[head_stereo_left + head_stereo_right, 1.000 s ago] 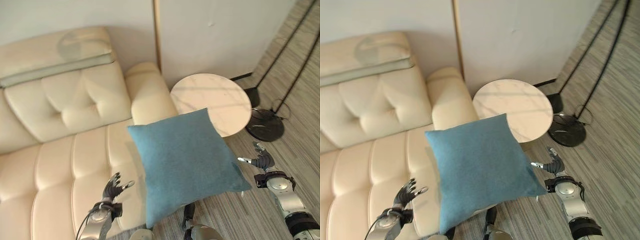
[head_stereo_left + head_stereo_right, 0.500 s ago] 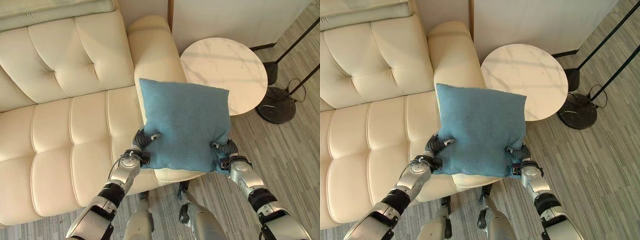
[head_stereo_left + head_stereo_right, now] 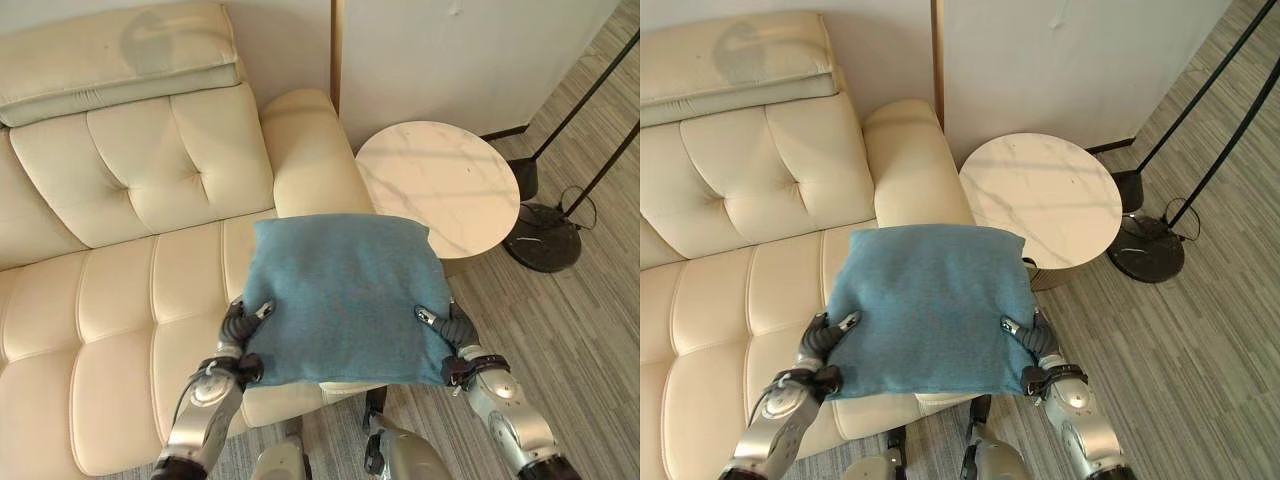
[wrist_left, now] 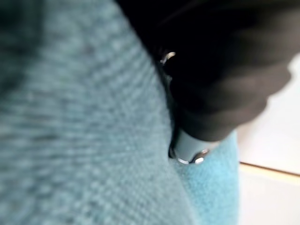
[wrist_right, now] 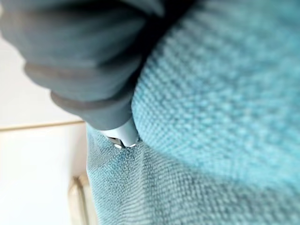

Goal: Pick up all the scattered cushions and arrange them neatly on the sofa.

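Observation:
A blue square cushion [image 3: 340,295] lies nearly flat in the air over the right end of the cream leather sofa [image 3: 120,300], in front of its armrest [image 3: 305,150]. My left hand [image 3: 240,335] pinches the cushion's near left corner, thumb on top and fingers underneath. My right hand [image 3: 455,335] grips the near right corner the same way. In the left wrist view the cushion's weave [image 4: 70,140] presses against the hand's dark cover [image 4: 215,70]. The right wrist view shows the cushion [image 5: 225,117] against my right hand [image 5: 89,61].
A round marble side table [image 3: 440,185] stands right of the armrest. A floor lamp's black base [image 3: 545,240] rests on the striped floor further right, with its poles slanting up. The sofa's seat to the left is bare, under a raised headrest [image 3: 120,55].
A second ago the cushion hung tilted between my two open hands; both hands have since closed on its near corners. It now lies flatter and lower. The camera has shifted.

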Robot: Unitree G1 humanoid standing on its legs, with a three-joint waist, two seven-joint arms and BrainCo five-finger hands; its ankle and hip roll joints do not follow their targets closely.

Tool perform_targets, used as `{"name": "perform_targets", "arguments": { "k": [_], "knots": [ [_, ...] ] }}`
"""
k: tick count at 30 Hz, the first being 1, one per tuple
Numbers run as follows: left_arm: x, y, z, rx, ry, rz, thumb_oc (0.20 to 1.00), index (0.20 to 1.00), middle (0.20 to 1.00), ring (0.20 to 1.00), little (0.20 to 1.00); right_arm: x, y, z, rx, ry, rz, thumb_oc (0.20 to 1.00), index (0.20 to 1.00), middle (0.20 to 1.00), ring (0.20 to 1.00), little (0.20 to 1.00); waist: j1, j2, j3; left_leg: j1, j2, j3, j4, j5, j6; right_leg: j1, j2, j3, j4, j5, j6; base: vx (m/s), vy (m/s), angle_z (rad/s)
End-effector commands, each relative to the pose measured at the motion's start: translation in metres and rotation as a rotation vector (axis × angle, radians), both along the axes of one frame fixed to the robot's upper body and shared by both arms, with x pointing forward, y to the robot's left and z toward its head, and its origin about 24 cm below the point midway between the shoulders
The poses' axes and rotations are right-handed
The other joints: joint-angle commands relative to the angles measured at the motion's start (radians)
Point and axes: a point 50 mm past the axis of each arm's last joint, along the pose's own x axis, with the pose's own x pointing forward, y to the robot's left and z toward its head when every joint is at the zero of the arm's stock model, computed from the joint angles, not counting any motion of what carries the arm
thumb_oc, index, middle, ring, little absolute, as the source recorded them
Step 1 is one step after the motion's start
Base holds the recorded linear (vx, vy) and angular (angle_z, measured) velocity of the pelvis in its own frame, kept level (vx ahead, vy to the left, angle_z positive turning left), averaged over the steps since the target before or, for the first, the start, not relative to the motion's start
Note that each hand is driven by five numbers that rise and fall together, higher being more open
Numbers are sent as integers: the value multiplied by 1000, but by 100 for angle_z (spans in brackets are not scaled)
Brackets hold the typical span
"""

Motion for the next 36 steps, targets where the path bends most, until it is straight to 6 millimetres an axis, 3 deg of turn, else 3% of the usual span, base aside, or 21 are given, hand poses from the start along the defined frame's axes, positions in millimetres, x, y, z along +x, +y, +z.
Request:
{"name": "perform_targets", "arguments": {
  "k": [1,2,7,8,10,12,14,15,16,17,19,25,31,32,36],
  "knots": [
    [19,-15,51,-73,-290,-73,200,200,200,200,200,14,40,49,211,-266,150,200,200,200,200,200,-9,-33,-80,2,-9,-34,41,-107,2,-68,-88,89,35,22,222,-255,95,-34],
    [20,-17,55,-74,-309,-81,200,200,200,200,200,13,40,52,231,-281,150,200,200,200,200,200,-6,-28,-70,-9,-11,-39,45,-101,10,-64,-81,111,63,-12,221,-275,109,-40],
    [21,-27,65,-73,-354,-148,200,200,200,200,200,12,34,68,241,-366,135,200,200,200,200,200,23,-1,-96,-76,-32,-98,41,-36,29,32,13,208,297,-204,140,-161,27,31],
    [20,-29,64,-95,-356,-143,200,200,200,200,200,13,34,71,235,-378,138,200,200,200,200,200,31,-1,-105,-77,-41,-122,34,-26,23,62,39,230,293,-242,126,-5,-80,57],
    [20,-29,65,-100,-364,-137,200,200,200,200,200,14,35,75,241,-395,132,200,200,200,200,200,51,-1,-113,-91,-57,-150,29,-3,8,104,48,209,218,-275,98,-72,-128,61],
    [21,-34,66,-137,-372,-133,200,200,200,200,200,16,35,78,224,-407,126,200,200,200,200,200,58,7,-108,-121,-69,-169,16,39,-22,130,73,222,130,-277,76,-181,-125,76],
    [21,-39,65,-152,-373,-140,200,200,200,200,200,19,31,79,199,-416,117,200,200,200,200,200,65,22,-92,-172,-86,-175,28,61,-48,136,78,195,69,-264,68,-291,-32,120],
    [23,-43,67,-173,-384,-146,200,200,200,200,200,22,27,81,174,-417,106,200,200,200,200,200,58,29,-78,-221,-90,-145,73,51,-50,114,69,161,46,-243,70,-386,23,94],
    [23,-45,68,-178,-386,-155,200,200,200,200,200,22,24,80,166,-415,102,200,200,200,200,200,49,30,-80,-219,-85,-112,103,24,-36,96,56,137,47,-230,76,-386,106,90],
    [19,-49,64,-191,-373,-187,200,200,200,200,200,16,19,72,167,-382,96,200,200,200,200,200,12,9,-89,-145,-48,-40,195,-104,-8,80,-3,56,62,-210,86,-186,137,118],
    [18,-52,59,-198,-347,-207,200,200,200,200,200,13,15,67,166,-361,78,200,200,200,200,200,-7,15,-107,-102,-31,-16,176,-111,-10,88,-13,13,56,-213,90,-16,142,155],
    [12,-40,57,-135,-326,-197,200,200,200,200,200,13,22,64,194,-343,102,200,200,200,200,200,4,6,-115,-86,-53,-31,174,-138,9,120,-42,21,77,-210,105,80,164,22],
    [11,-30,59,-99,-330,-181,200,200,200,200,200,12,31,63,214,-336,138,200,200,200,200,200,19,8,-118,-73,-76,-46,180,-166,45,90,-86,57,200,-222,121,61,185,-1],
    [11,-26,60,-82,-330,-176,200,200,200,200,200,12,32,63,220,-335,147,200,200,200,200,200,19,8,-111,-69,-76,-57,187,-174,53,68,-84,77,260,-221,121,51,141,-1],
    [11,-25,59,-64,-325,-175,200,200,200,200,200,10,34,63,231,-333,152,200,200,200,200,200,16,6,-106,-50,-87,-76,186,-187,62,25,-50,110,289,-228,109,80,102,7]
  ]
}}
